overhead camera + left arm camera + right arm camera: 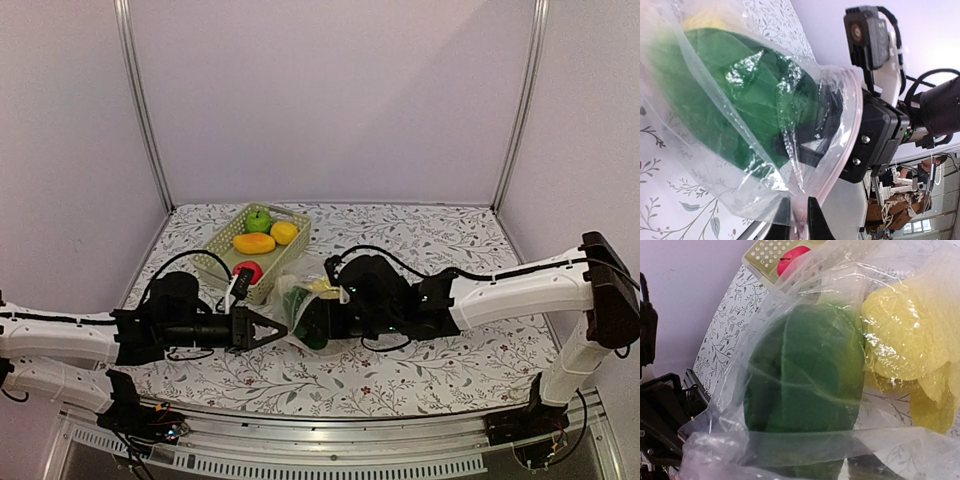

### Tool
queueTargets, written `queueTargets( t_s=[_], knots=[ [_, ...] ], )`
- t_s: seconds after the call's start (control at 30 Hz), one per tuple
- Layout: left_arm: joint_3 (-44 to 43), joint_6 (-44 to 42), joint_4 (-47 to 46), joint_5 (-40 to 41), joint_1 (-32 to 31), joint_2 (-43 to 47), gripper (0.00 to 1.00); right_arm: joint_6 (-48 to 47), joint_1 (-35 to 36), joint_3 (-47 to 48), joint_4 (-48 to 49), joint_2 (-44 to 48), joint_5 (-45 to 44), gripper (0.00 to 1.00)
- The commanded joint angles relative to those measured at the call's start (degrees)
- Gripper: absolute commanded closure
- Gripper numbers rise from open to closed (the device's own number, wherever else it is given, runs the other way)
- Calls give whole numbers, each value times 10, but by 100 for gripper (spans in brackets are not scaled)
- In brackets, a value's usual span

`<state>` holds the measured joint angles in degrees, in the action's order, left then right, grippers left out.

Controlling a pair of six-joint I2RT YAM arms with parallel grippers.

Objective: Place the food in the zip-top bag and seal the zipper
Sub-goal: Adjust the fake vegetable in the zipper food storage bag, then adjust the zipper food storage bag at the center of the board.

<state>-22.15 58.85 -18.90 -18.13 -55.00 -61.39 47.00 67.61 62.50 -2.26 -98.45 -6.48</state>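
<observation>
The zip-top bag (300, 303) is seen lying on the flower-printed worktop (440, 240), near the centre of the top view, just below and to the right of the pale green basket (220, 238). Inside the bag, the dark green vegetable (805, 375) is placed, and the yellow-white cabbage (905, 340) is pressed against it on the right side of the right wrist view. An edge of the bag is pinched by the left end effector (278, 330), which is closed narrowly on the plastic. The right end effector (817, 127) is reached into the bag's mouth, and its dark fingers are seen through the plastic standing apart, holding nothing. The green apple (258, 220), two yellow fruits and the red round fruit (248, 270) are left in the basket.
</observation>
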Motion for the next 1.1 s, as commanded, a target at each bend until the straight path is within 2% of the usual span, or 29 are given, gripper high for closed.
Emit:
queueTargets(
  t_s=[0.0, 0.13, 0.3, 0.37, 0.53, 0.77, 0.93, 1.07],
  knots=[
    [2, 24, 37, 56, 16, 49, 99, -43, 20, -12, -86, 82, 46, 38],
    [1, 34, 50, 61, 21, 63, 100, -67, 40, -31, -135, 148, 102, 23],
    [-2, 39, 51, 62, 23, 63, 100, -58, 47, -65, -157, 253, 121, 19],
    [-4, 38, 52, 63, 23, 65, 100, -56, 46, -71, -188, 290, 92, 19],
    [-8, 37, 57, 62, 25, 65, 100, -31, 32, -75, -321, 345, -52, 15],
    [-16, 34, 67, 57, 26, 61, 100, -33, 4, -60, -323, 290, -83, 15],
    [-20, 35, 68, 53, 28, 57, 100, -53, -25, -26, -293, 211, -62, 22],
    [-24, 33, 70, 50, 29, 56, 100, -69, -33, -10, -260, 162, -56, 24]
  ],
)
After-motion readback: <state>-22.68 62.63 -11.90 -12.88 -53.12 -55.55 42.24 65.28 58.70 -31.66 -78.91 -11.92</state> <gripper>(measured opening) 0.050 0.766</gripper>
